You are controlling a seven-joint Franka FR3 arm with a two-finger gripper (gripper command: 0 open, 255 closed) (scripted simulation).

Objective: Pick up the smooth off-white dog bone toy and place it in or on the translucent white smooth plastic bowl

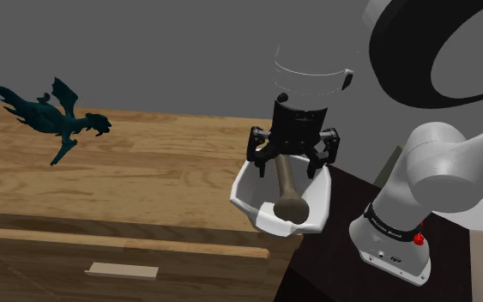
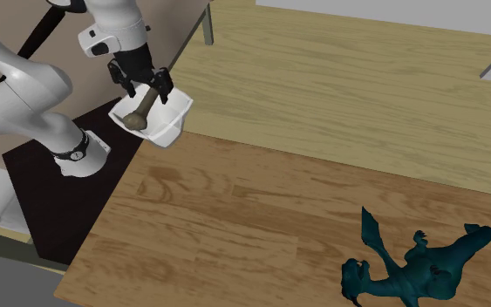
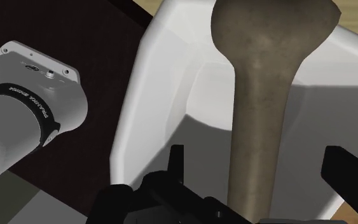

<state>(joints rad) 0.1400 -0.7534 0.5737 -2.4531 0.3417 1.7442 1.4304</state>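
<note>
The black end effector stood released around the smooth tan-grey bone toy, which leaned inside the white angular bowl at the wooden table's edge. A crooked retreat might snag the bone and flip it out.

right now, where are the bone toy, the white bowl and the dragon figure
bone toy (image 1: 284, 178): shoulder view, middle of its shaft
white bowl (image 1: 244, 190): shoulder view, the wall on that view's left
dragon figure (image 2: 419, 270): second exterior view, its body
</note>
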